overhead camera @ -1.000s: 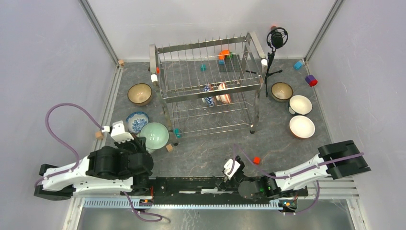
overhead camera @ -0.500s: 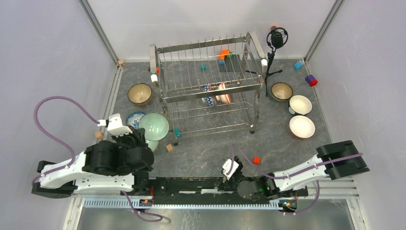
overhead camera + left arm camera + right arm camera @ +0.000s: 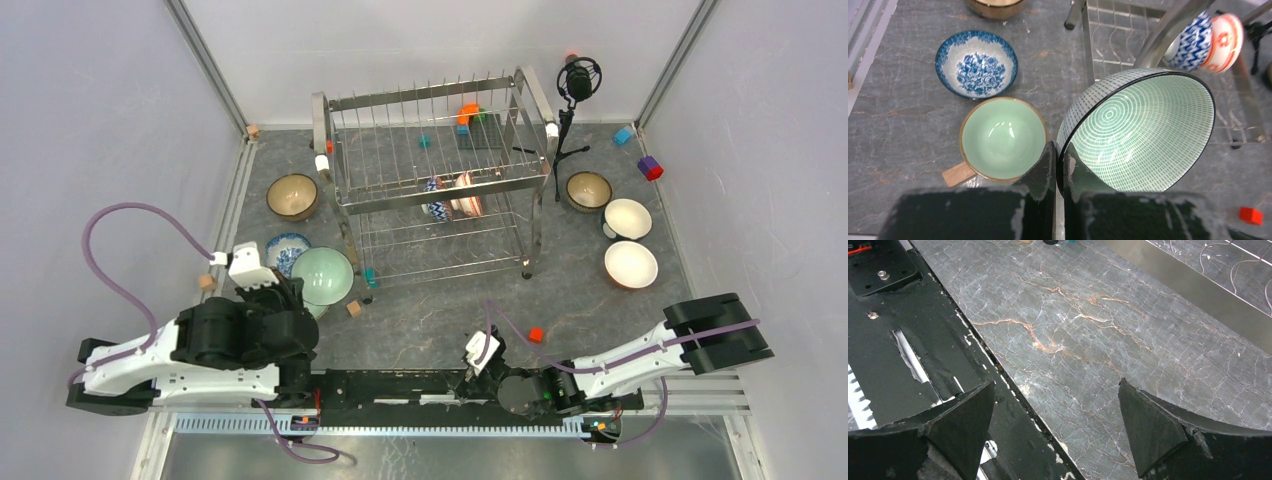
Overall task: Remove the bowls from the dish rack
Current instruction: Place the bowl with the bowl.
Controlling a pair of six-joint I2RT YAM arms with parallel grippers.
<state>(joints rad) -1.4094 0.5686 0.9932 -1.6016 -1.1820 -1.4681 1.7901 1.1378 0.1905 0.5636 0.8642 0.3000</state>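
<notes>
My left gripper [image 3: 1058, 147] is shut on the near rim of a large green bowl [image 3: 1143, 130] with a fine dashed pattern, held tilted just left of the dish rack [image 3: 440, 95]. Beside it on the table sit a small pale green bowl [image 3: 1003, 137], a blue-and-white bowl [image 3: 976, 65] and a brown bowl [image 3: 293, 196]. A blue zigzag bowl [image 3: 436, 197] and a red-and-white floral bowl [image 3: 467, 195] stand on edge in the rack. My right gripper [image 3: 1057, 381] is open and empty, low near the arm bases.
Right of the rack stand a brown bowl [image 3: 588, 190] and two white bowls [image 3: 627, 218], [image 3: 631, 264]. A black microphone tripod [image 3: 578, 80] is at the back right. Small blocks lie about: red [image 3: 535, 334], wooden [image 3: 353, 309], teal [image 3: 370, 275].
My left gripper carried the green bowl a little toward the rack, then back a little toward the near side. The right arm has not moved.
</notes>
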